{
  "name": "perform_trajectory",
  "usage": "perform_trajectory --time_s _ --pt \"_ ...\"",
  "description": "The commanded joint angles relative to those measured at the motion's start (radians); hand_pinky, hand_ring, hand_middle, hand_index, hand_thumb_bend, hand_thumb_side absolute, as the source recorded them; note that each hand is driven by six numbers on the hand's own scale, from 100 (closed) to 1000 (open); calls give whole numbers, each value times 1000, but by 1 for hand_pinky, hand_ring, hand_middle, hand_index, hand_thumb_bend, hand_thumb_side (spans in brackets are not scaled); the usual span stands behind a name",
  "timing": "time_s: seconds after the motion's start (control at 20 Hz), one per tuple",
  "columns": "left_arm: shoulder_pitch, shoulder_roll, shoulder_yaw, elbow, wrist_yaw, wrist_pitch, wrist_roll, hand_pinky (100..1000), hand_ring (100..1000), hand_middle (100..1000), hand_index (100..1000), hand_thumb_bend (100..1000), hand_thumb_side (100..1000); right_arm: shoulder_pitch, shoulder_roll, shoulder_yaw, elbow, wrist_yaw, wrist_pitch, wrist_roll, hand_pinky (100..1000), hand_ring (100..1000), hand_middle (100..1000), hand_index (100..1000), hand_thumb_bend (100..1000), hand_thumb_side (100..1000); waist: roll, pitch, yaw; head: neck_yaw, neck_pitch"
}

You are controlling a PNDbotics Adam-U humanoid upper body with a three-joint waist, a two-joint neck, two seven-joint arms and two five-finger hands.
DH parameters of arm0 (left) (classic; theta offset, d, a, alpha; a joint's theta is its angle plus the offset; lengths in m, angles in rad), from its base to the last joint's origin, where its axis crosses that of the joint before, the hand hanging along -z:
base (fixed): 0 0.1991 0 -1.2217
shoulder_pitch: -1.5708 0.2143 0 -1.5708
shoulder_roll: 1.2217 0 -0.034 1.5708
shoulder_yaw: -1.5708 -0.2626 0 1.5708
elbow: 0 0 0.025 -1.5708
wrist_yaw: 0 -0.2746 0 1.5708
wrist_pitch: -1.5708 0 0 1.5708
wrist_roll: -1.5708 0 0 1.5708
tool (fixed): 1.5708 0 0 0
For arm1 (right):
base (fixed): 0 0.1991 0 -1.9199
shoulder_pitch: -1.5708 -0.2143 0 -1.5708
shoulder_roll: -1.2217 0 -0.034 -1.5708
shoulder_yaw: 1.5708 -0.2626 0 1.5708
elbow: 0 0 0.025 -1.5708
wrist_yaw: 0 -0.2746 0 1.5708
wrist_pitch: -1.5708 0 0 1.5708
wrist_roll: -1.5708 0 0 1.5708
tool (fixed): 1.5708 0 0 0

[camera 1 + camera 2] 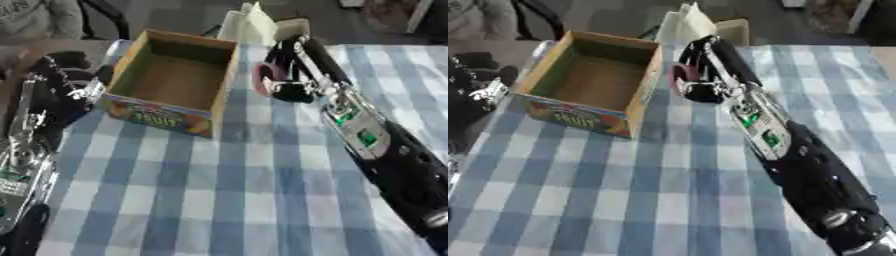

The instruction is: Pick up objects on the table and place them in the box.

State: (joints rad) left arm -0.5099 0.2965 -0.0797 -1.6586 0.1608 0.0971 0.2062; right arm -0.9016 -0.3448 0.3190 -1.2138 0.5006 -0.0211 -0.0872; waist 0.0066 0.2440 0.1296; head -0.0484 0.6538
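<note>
right hand point(293, 82) curled round a pinkish round object point(265, 77) just beside the open box point(175, 80) on the checked surface point(219, 190), likely for lifting over the rim; left hand point(66, 82) idle left, fingers unreadable.

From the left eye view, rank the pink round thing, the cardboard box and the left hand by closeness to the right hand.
1. Pink round object: at the right hand, against its fingers, right of the box.
2. Cardboard box: just left of it, open, nothing inside.
3. Left hand: farthest, left of the box at the table's left edge.
</note>
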Motion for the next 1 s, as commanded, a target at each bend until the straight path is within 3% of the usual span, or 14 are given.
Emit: perform_trajectory --time_s 0.05,0.45,0.85,0.95,1.0 --pt "-27 -1 -6 -30 4 -2 -11 525 591 575 667 569 185 -54 -16 -31 14 13 1 -17 257 403 415 468 100 100 1 -14 14 -10 -11" --pt "-65 -50 -23 -63 8 -8 -32 528 593 576 667 570 187 -123 12 -71 109 65 -20 -27 282 421 430 488 100 100 -5 -3 106 -59 -32" --pt "-89 -76 -47 -89 21 -5 -60 529 595 576 667 571 188 -163 93 -114 271 150 -48 -54 330 450 454 514 100 100 -7 12 175 -119 -50" --pt "-92 -79 -50 -93 23 -4 -64 529 595 576 667 571 189 -172 112 -119 295 175 -60 -63 389 477 480 545 100 100 -8 14 181 -128 -52" --pt "-92 -80 -51 -95 24 -4 -66 529 595 576 667 572 189 -176 119 -118 302 191 -66 -67 461 538 526 596 192 100 -8 15 183 -131 -52"
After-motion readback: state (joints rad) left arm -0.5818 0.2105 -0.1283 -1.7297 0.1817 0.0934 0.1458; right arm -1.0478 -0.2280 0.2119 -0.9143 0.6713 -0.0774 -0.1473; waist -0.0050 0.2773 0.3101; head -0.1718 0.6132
